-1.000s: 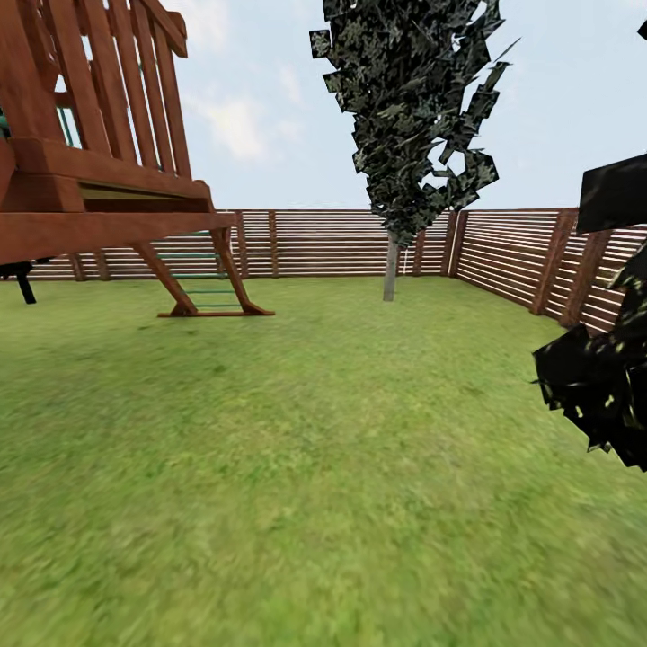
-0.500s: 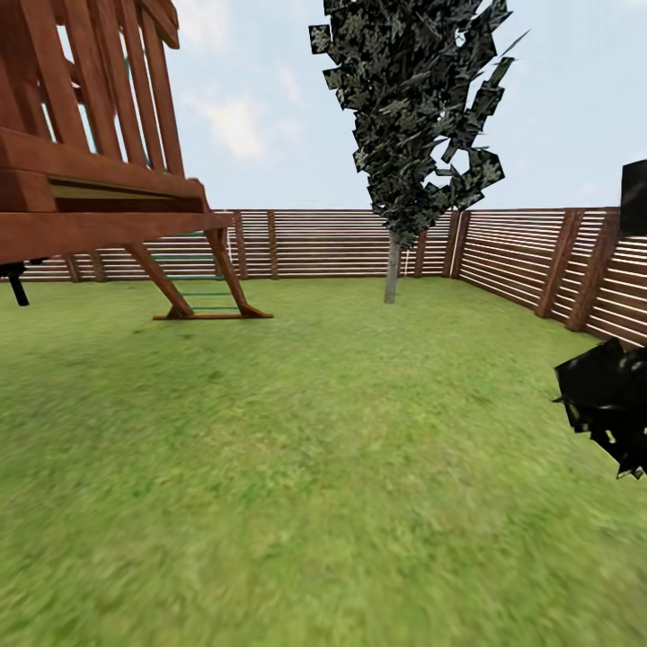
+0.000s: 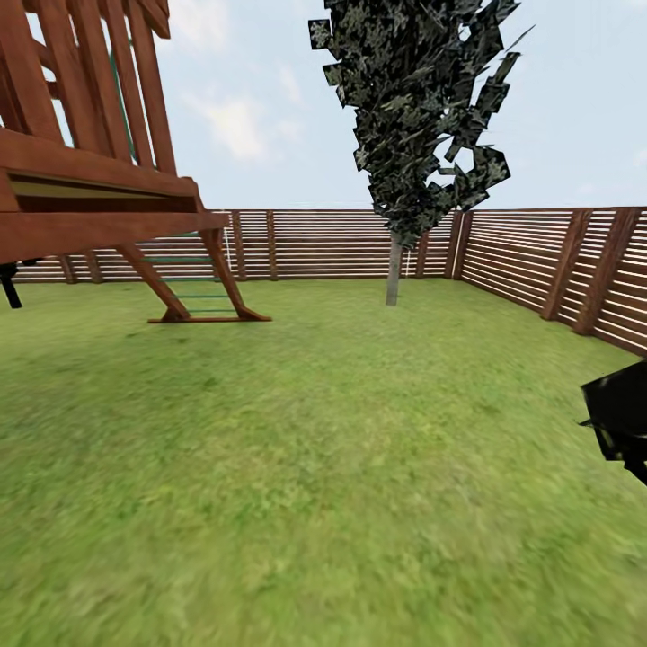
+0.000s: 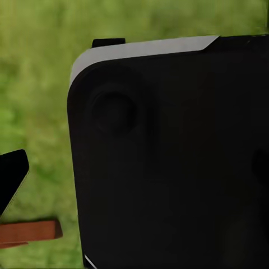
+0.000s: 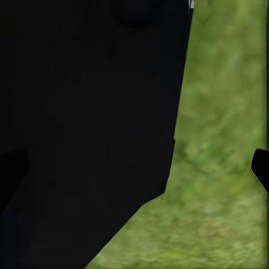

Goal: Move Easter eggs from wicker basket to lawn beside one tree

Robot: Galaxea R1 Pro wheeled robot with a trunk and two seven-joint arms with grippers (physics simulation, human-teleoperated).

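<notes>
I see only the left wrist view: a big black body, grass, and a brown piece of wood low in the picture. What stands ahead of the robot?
Observer: In the head view a tree with a pale trunk stands on the lawn near the fence.
Operator: What is the wood?
Observer: Probably part of a wooden play tower at the left, with a ladder to the grass.
Operator: Is the basket anywhere?
Observer: I cannot find it or any eggs; a dark leafy mass is at the right edge.
</notes>
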